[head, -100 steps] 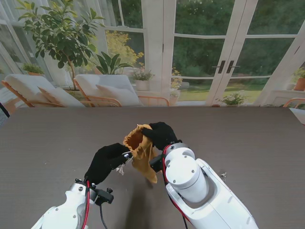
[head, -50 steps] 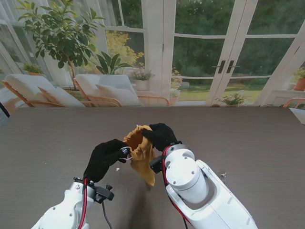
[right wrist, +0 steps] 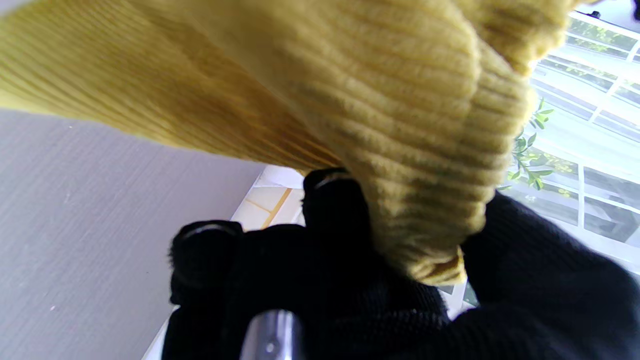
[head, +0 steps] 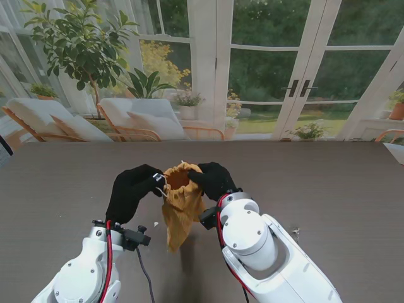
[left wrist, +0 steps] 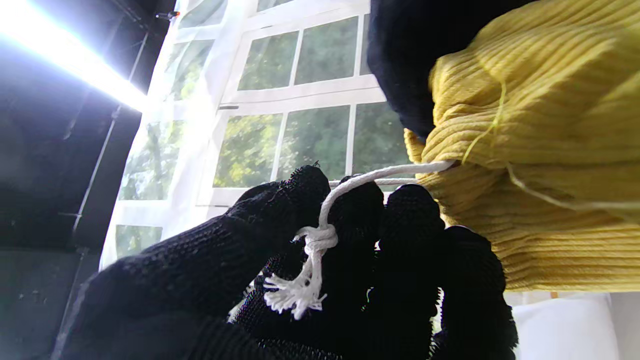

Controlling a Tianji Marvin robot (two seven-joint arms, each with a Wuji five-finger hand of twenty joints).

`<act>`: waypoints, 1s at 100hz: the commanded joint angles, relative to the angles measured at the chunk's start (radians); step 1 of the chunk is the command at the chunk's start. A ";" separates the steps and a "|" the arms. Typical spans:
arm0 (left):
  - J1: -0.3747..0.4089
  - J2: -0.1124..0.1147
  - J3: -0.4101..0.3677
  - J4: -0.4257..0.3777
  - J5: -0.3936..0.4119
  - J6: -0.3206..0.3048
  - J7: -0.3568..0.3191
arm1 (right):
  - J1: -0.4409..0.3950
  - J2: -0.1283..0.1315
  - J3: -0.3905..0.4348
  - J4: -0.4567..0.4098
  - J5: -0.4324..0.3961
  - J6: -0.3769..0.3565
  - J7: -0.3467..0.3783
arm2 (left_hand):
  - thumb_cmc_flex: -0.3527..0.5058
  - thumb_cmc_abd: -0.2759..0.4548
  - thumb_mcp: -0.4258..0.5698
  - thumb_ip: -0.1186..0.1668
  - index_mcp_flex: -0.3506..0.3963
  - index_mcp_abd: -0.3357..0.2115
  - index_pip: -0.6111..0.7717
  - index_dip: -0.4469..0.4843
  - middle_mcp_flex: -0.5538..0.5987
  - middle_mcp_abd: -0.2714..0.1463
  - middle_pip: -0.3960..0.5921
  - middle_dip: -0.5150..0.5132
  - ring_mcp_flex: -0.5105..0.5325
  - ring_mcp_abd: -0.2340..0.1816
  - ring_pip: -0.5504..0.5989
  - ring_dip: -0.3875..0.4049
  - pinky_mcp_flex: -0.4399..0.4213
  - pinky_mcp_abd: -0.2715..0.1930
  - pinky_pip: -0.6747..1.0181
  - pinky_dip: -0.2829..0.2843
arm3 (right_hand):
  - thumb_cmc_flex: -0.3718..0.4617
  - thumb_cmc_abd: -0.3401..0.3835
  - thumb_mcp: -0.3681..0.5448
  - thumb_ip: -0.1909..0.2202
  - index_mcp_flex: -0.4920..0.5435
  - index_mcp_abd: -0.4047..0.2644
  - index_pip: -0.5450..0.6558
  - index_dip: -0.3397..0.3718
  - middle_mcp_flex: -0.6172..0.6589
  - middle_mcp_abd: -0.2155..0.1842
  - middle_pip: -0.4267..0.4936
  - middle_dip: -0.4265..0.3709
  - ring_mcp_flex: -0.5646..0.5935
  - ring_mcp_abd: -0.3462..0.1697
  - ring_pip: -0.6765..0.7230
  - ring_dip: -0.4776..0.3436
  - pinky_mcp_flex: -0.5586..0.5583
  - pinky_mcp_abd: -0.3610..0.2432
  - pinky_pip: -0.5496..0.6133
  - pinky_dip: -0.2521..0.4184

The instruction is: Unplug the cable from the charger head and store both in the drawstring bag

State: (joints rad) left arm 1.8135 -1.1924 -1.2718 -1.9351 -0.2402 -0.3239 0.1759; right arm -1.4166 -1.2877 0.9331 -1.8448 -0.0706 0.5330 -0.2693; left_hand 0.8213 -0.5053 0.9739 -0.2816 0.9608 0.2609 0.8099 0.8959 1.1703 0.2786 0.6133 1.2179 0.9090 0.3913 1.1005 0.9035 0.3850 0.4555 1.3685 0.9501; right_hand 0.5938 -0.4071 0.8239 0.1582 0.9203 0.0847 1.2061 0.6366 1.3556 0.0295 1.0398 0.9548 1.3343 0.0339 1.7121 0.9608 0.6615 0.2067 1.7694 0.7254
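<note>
Both hands were up off the table (head: 328, 183) near the middle of the stand's frame, holding the yellow bag (head: 180, 205) between them. The left hand (head: 131, 191) had its fingers (left wrist: 310, 200) pinched on the white drawstring (left wrist: 350, 185) – you could see the knot and frayed end sitting right against the glove, cord running taut to the bag's rim. The right hand (head: 213, 179) gripped the opposite side of the rim, ribbed fabric folded over its fingers (right wrist: 330, 210). The bag's mouth (head: 178, 177) faced up and hung open, body dangling toward the lower centre. Cable and charger – couldn't spot either anywhere.
</note>
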 commanded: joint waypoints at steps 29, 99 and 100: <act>-0.054 0.012 -0.050 -0.021 -0.064 0.037 -0.138 | -0.028 0.015 0.014 0.005 -0.015 -0.077 0.025 | 0.025 0.072 -0.015 -0.032 0.049 -0.025 0.255 0.081 -0.038 -0.029 0.057 0.124 -0.045 0.001 0.077 0.054 -0.037 -0.088 0.052 0.029 | 0.064 -0.060 -0.077 -0.159 -0.093 -0.039 -0.020 -0.055 -0.070 0.148 -0.204 -0.047 -0.026 0.104 -0.291 -0.175 0.236 0.171 -0.240 0.057; -0.054 0.076 -0.183 0.004 -0.146 0.077 -0.476 | -0.019 0.044 0.070 0.047 -0.069 -0.145 0.068 | 0.008 0.085 -0.006 -0.028 0.054 -0.073 0.288 0.079 -0.024 -0.065 0.082 0.142 -0.057 -0.008 0.030 0.037 -0.085 -0.123 0.015 0.023 | -0.346 0.010 -0.123 -0.180 -0.366 -0.119 -0.374 0.012 -0.573 0.174 -0.470 -0.243 -0.413 0.268 -1.075 -0.376 -0.196 0.196 -0.625 0.084; -0.054 0.077 -0.184 0.004 -0.147 0.078 -0.479 | -0.018 0.044 0.071 0.048 -0.070 -0.144 0.068 | 0.008 0.085 -0.007 -0.028 0.054 -0.072 0.288 0.079 -0.024 -0.065 0.082 0.142 -0.057 -0.008 0.030 0.037 -0.085 -0.123 0.015 0.023 | -0.347 0.013 -0.126 -0.181 -0.366 -0.121 -0.376 0.011 -0.575 0.174 -0.471 -0.243 -0.416 0.268 -1.078 -0.377 -0.198 0.196 -0.628 0.084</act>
State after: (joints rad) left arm 1.7599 -1.1211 -1.4476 -1.9272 -0.3853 -0.2573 -0.2806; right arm -1.4389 -1.2409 1.0015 -1.8039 -0.1375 0.3891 -0.2084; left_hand 0.8118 -0.4927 0.9661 -0.2806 0.9502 0.2695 0.8961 0.9255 1.1503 0.2782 0.6754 1.3392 0.8744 0.3815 1.1473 0.9422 0.3296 0.4292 1.3823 0.9665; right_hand 0.2742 -0.4181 0.7529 0.0078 0.5816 0.0076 0.8540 0.6529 0.8196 0.1896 0.5905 0.7274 0.9495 0.2893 0.6620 0.5997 0.6412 0.3787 1.1702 0.7757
